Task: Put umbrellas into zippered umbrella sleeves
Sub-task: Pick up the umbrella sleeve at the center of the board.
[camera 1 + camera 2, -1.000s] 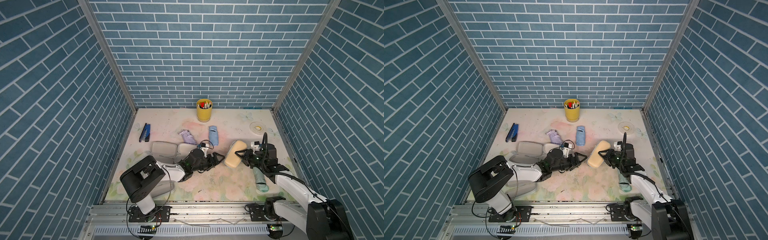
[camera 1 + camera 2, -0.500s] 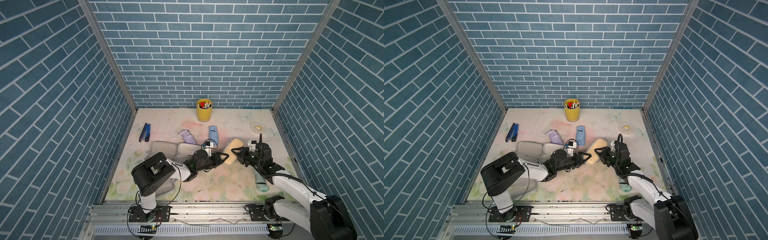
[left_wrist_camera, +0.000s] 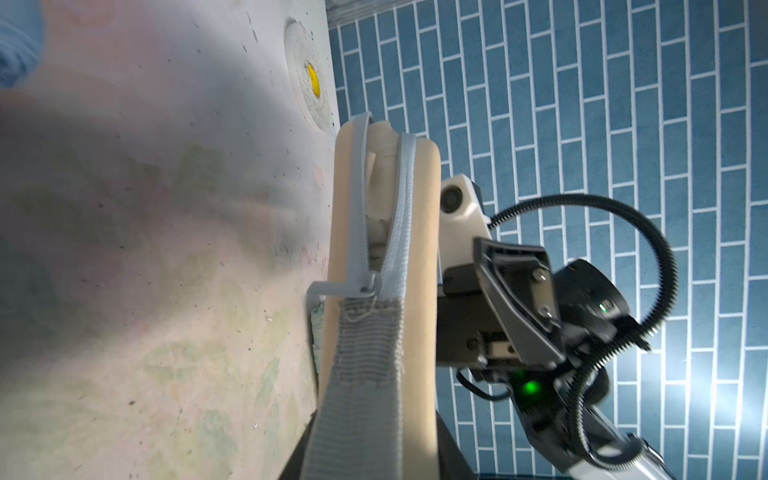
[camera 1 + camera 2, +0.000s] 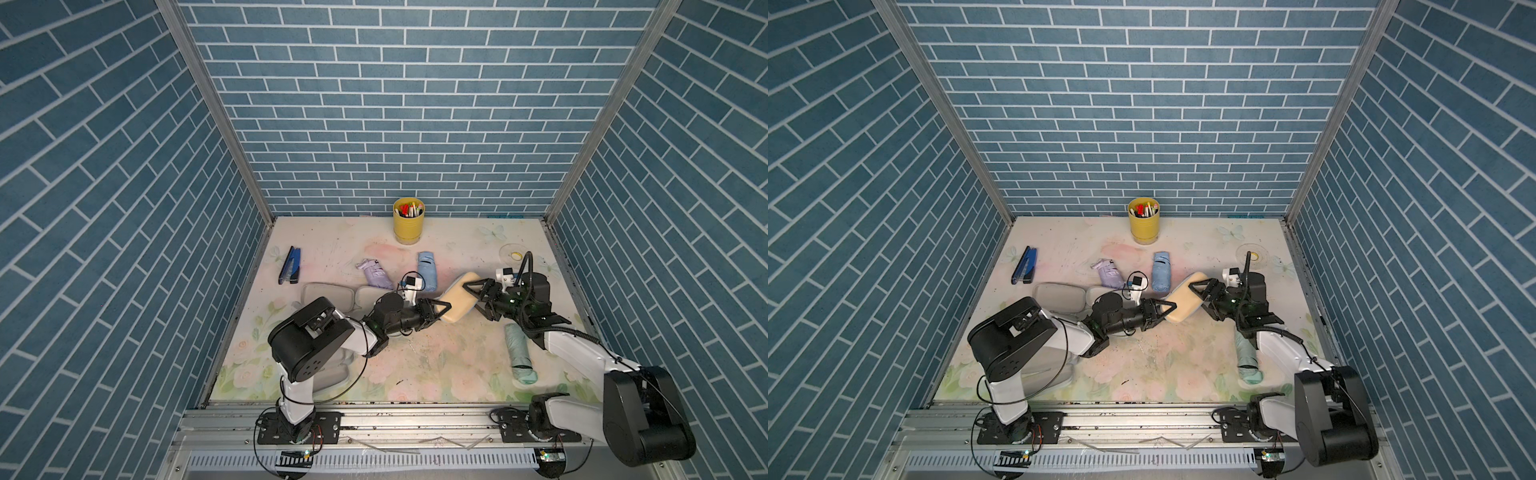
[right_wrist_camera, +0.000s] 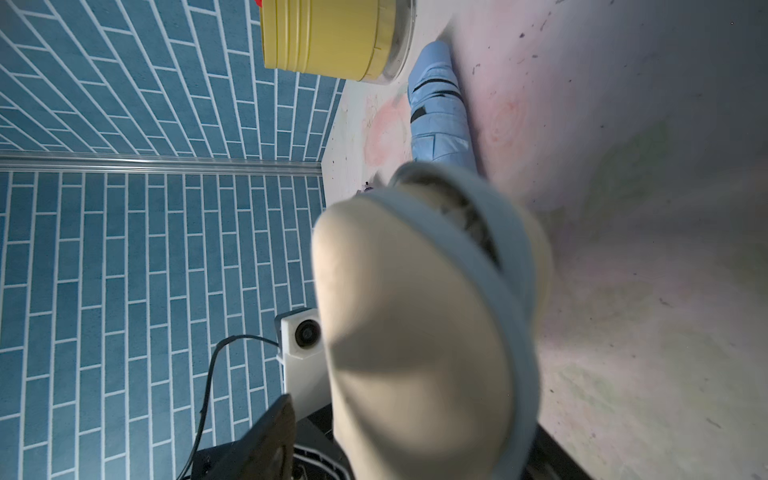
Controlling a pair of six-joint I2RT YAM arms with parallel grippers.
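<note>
Nearest the front rail, the mint umbrella (image 4: 519, 351) lies flat on the table (image 4: 415, 365), on the right side, just beside the right arm. On the left side a half-hidden case (image 4: 330, 376) sits under the left arm.

At mid-table the tan case (image 4: 457, 297) slants between the two arms. The left gripper (image 4: 441, 311) is clamped on its nearer end. The right gripper (image 4: 471, 300) has its jaws spread apart around the farther end, and the right wrist view shows a gap between the case and one finger (image 5: 270, 436). The zip is partly undone, with the slider (image 3: 368, 286) about midway. The cream umbrella (image 3: 380, 174) shows inside through the opening.

Behind the left arm a spread case (image 4: 328, 296) lies open, grey inside. Just beyond it lie the lilac umbrella (image 4: 376, 274) and the blue umbrella (image 4: 427, 272). A stapler (image 4: 291, 266) lies near the left wall, and a clear disc (image 4: 513, 251) near the right. The yellow pen cup (image 4: 408, 222) stands against the back wall.
</note>
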